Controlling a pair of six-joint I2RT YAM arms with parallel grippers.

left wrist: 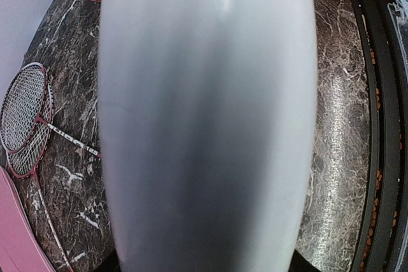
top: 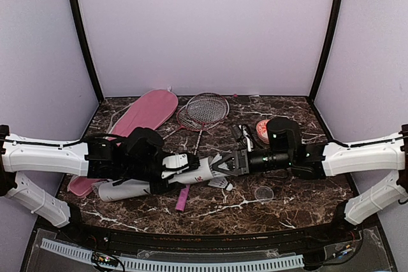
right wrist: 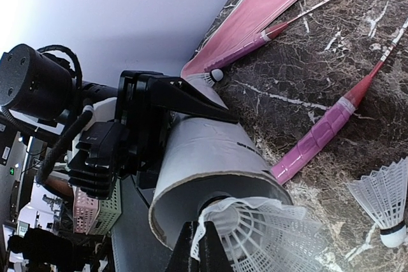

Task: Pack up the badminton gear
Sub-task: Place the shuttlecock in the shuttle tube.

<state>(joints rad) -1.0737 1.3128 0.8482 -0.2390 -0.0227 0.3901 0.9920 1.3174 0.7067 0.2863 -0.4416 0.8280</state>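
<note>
Since a handle (top: 183, 199) and a loose shuttlecock (top: 220, 183) lie on the surface just nearer the near edge than the two grippers, packing looks only part done. I judge the step in hand to be loading the tube.

Across the middle of the surface, left of centre, the left gripper (top: 173, 167) is clamped round the tube (top: 127, 189), which fills its wrist view. The tube's long axis runs left to right, roughly parallel to the near edge. Its open mouth faces right and its closed end points toward the left edge. Whether it rests on the surface I cannot tell.

At that mouth the right gripper (right wrist: 197, 246) has its fingers pressed together on the skirt of a shuttlecock (right wrist: 255, 234). The cork is inside the tube and the feathers are outside.

The next move, I judge, calls for a straight push along the tube's axis. The right gripper must then let go without dragging the feathers back out.

Farther off, the rackets (top: 204, 109) overlap near the far edge. The bag (top: 150, 109) slants from there toward the left edge.
</note>
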